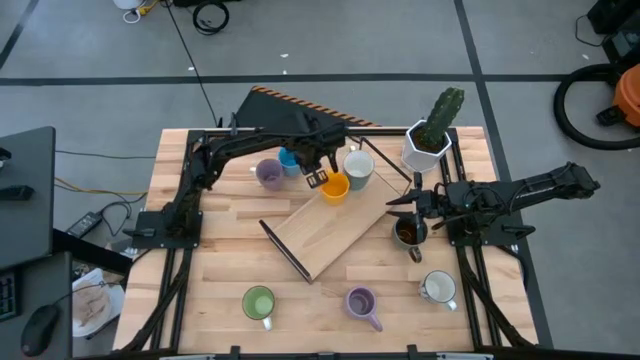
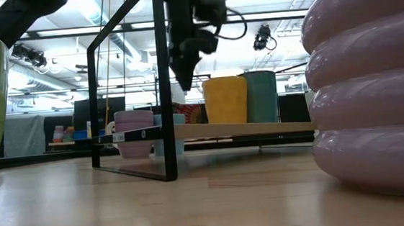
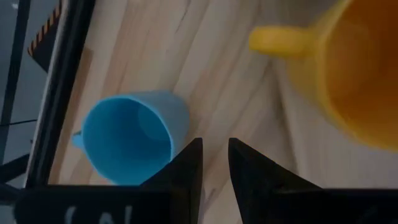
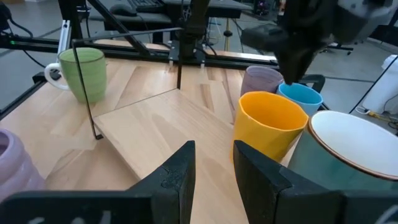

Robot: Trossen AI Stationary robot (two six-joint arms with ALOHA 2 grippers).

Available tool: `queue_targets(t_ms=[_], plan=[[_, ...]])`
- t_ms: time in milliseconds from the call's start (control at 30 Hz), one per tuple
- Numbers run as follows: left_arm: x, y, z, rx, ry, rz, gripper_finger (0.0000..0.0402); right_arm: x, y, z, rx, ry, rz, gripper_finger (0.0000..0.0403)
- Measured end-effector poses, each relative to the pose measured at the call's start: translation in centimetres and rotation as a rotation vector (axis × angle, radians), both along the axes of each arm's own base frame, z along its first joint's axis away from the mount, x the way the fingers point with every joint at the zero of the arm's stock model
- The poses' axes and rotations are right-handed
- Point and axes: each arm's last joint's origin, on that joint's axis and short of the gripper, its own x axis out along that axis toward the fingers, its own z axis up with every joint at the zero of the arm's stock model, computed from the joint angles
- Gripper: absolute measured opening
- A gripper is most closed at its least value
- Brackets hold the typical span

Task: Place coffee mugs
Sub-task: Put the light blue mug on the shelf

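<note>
- High view: left gripper (image 1: 318, 172) hovers above the raised board (image 1: 335, 225), fingers narrowly apart, holding nothing; orange mug (image 1: 334, 187) just beside it, blue mug (image 1: 289, 160) behind.
- Right gripper (image 1: 400, 203) waits empty, slightly parted, beside the dark brown mug (image 1: 407, 232).

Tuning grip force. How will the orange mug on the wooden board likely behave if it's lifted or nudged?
The orange mug looks rigid and glazed, so probably slippery between the jaws. It stands upright on a flat base on the wooden board, so a low nudge should slide it, not tip it. It is probably breakable, and the white-rimmed mug stands close beside it, so a knock seems possible.
</note>
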Motion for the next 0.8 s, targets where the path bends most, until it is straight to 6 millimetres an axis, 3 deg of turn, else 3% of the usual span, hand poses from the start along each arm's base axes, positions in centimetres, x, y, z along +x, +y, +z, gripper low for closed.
queue_targets(t_ms=[333,533,800], plan=[[-1.0,3.1,-3.0,-0.030,0.016,0.078,0.0087,0.0,0.0,0.0,0.003,-0.002,-0.001,0.0114],[-1.8,4.9,-3.6,-0.068,-0.016,0.183,0.0133,0.0,0.0,0.0,0.004,0.000,-0.001,0.0114],[-2.6,5.5,-6.9,-0.131,0.007,0.288,0.0174,0.0,0.0,0.0,0.005,-0.005,-0.002,0.0114]])
